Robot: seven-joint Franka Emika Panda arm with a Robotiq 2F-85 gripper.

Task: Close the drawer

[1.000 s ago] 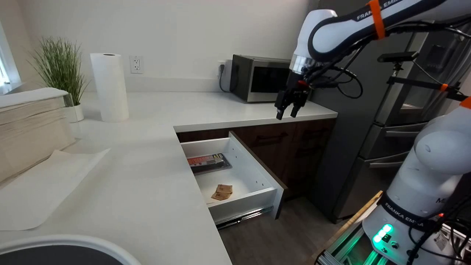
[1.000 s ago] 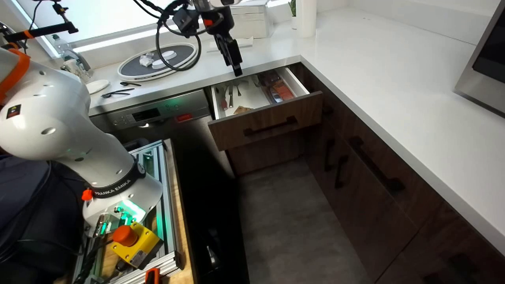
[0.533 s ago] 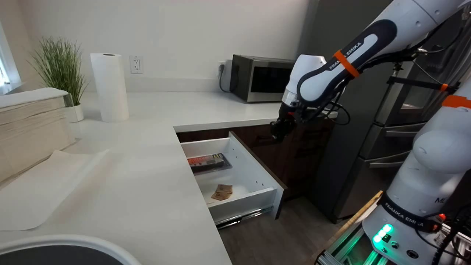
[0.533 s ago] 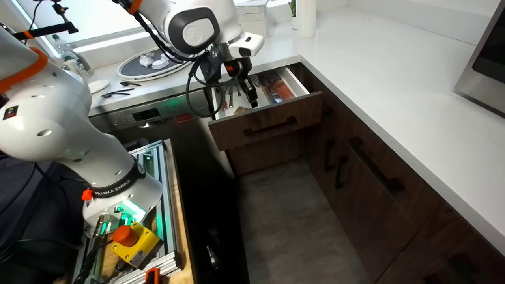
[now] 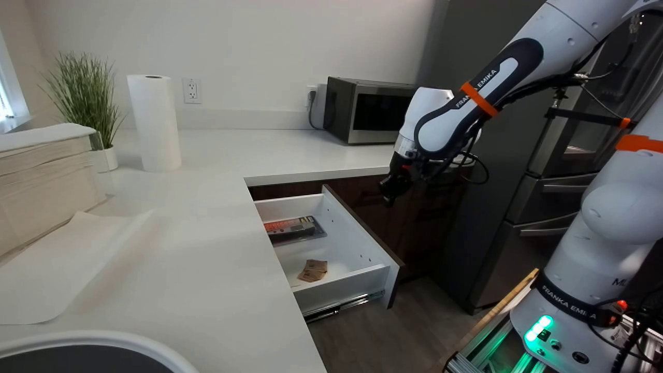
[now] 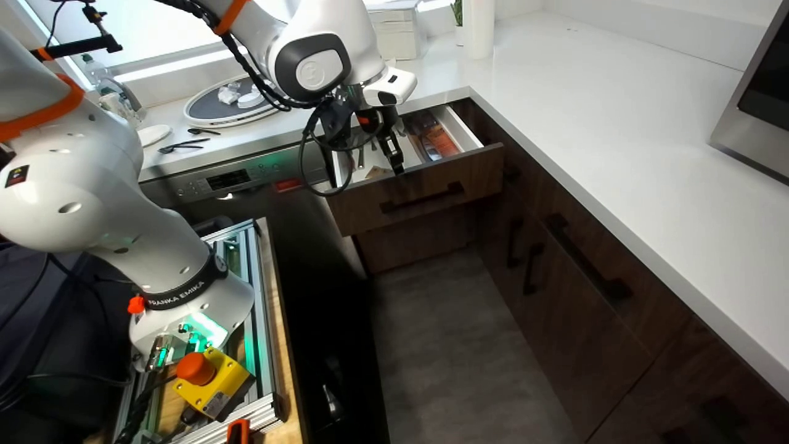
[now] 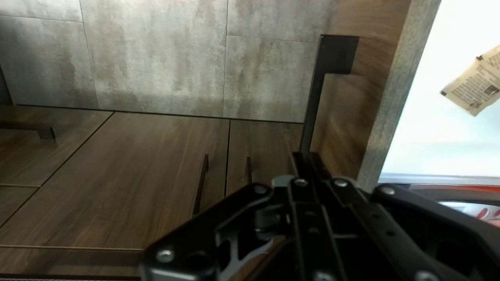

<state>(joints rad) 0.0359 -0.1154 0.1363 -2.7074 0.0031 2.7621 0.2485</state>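
The drawer [image 5: 339,246] is pulled well out from under the counter, its white box showing in both exterior views. Its dark brown wood front [image 6: 481,176] carries a bar handle [image 6: 422,197]. My gripper [image 6: 397,169] points down by the top edge of that front, higher than the handle. In the wrist view, my gripper [image 7: 308,154] has its black fingers drawn together, and nothing shows as gripped. Beyond the fingertips runs the handle [image 7: 313,105]; its near end is hidden behind them. I cannot tell whether the tips touch the front.
Inside the drawer lie a packaged item [image 5: 295,230] and small brown packets [image 5: 313,270]. A white countertop [image 5: 207,243] borders it. Dark cabinets with vertical handles [image 6: 515,243] stand at right angles to it, and a dishwasher [image 6: 231,179] is beside it. A microwave [image 5: 373,111] sits behind.
My gripper has come down from above counter level to beside the drawer front, mostly in the first half second. Its spread fingers have drawn together. The drawer has not moved.
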